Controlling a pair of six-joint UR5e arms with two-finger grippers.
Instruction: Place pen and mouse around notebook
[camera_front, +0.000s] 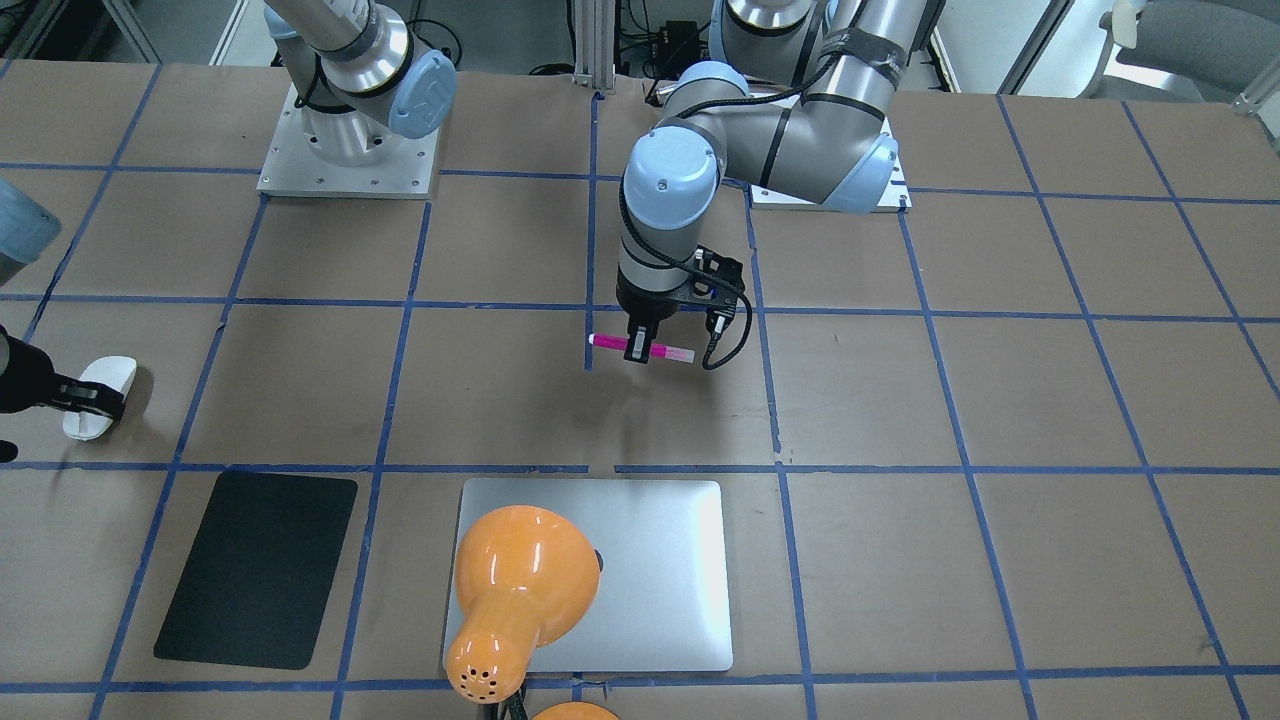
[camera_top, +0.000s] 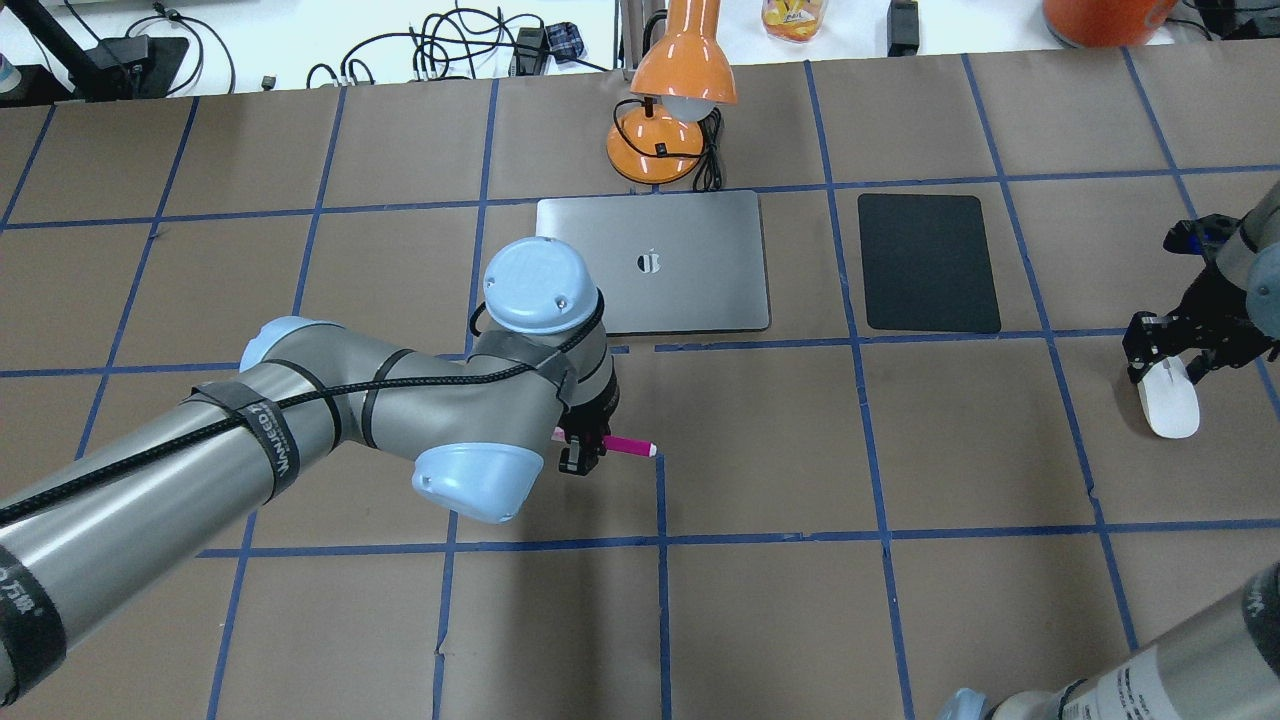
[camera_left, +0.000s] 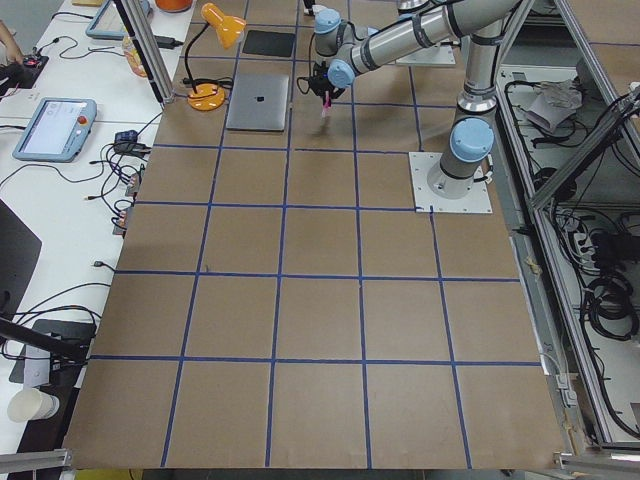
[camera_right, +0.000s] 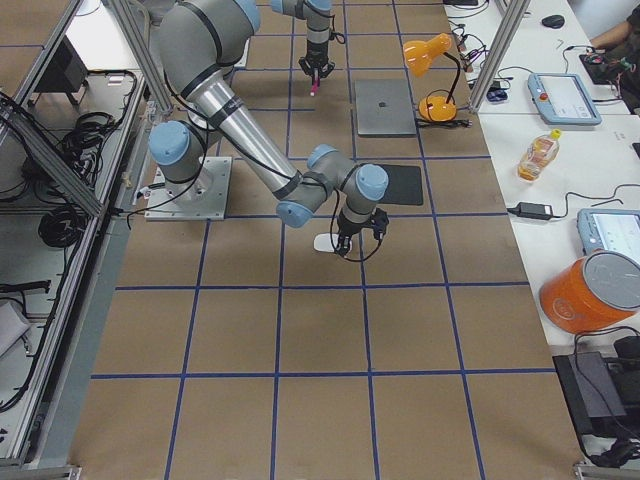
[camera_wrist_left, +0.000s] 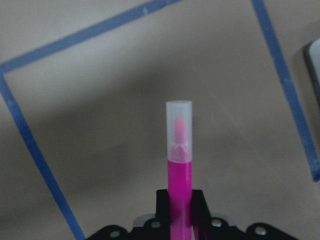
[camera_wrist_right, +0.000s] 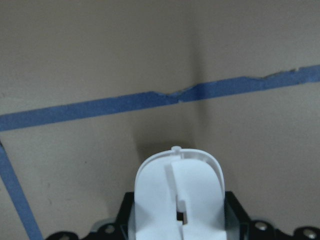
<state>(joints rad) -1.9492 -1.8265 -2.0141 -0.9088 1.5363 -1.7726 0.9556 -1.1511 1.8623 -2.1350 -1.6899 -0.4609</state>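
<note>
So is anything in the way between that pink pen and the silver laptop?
Nothing visible. The left hand holds the pen, and only bare table lies between it and the notebook. The orange lamp stands beyond the notebook's far edge, away from that path.

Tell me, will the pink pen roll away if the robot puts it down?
Maybe: the pen looks round and smooth, so on the flat table it may roll sideways. It seems stiff: it sticks out straight though the left gripper pinches only its middle. Being so slim, it is likely light.
</note>
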